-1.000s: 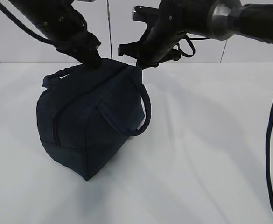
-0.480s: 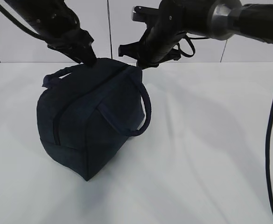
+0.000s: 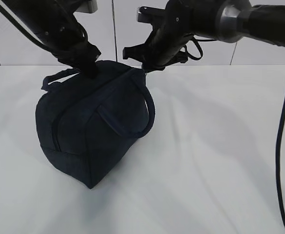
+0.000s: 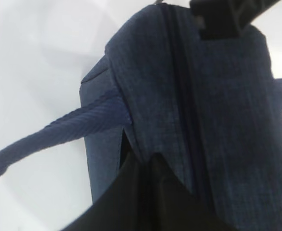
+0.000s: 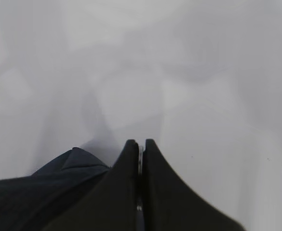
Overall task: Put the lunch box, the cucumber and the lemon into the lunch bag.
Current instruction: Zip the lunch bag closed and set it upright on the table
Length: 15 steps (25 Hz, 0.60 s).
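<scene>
The table (image 3: 220, 161) is covered with a white cloth. The lunch bag (image 3: 91, 126) stands on its left half, tilted onto one lower corner, with the zipper (image 4: 181, 96) along its top closed. One loop handle (image 3: 132, 119) hangs on the near face; the other (image 3: 57, 78) projects from the far left side. The left gripper (image 3: 89, 68) pinches the fabric at the bag's top left edge, its fingers closed on the cloth (left wrist view shows the fold between them). The right gripper (image 3: 143, 68) sits at the bag's top right corner, jaws pressed together on a thin metal piece (image 5: 140, 159), probably the zipper pull.
</scene>
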### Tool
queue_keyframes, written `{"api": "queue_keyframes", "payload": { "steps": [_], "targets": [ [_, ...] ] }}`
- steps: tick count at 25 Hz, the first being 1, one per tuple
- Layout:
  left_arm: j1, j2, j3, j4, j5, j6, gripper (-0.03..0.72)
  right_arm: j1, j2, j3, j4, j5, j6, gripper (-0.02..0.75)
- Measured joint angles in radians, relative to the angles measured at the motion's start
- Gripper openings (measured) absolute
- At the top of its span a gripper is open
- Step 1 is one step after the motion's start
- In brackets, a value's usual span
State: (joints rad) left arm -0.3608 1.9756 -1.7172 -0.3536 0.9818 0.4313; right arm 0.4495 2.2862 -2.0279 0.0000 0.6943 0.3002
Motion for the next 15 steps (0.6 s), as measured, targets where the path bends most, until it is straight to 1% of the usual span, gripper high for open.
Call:
{"api": "queue_keyframes", "payload": {
  "steps": [15],
  "targets": [
    [0.0,-0.002,-0.001,0.0,0.044,0.0,-0.006,-0.006,0.07,-0.005,0.009,-0.016,0.0,0.0]
  ]
}}
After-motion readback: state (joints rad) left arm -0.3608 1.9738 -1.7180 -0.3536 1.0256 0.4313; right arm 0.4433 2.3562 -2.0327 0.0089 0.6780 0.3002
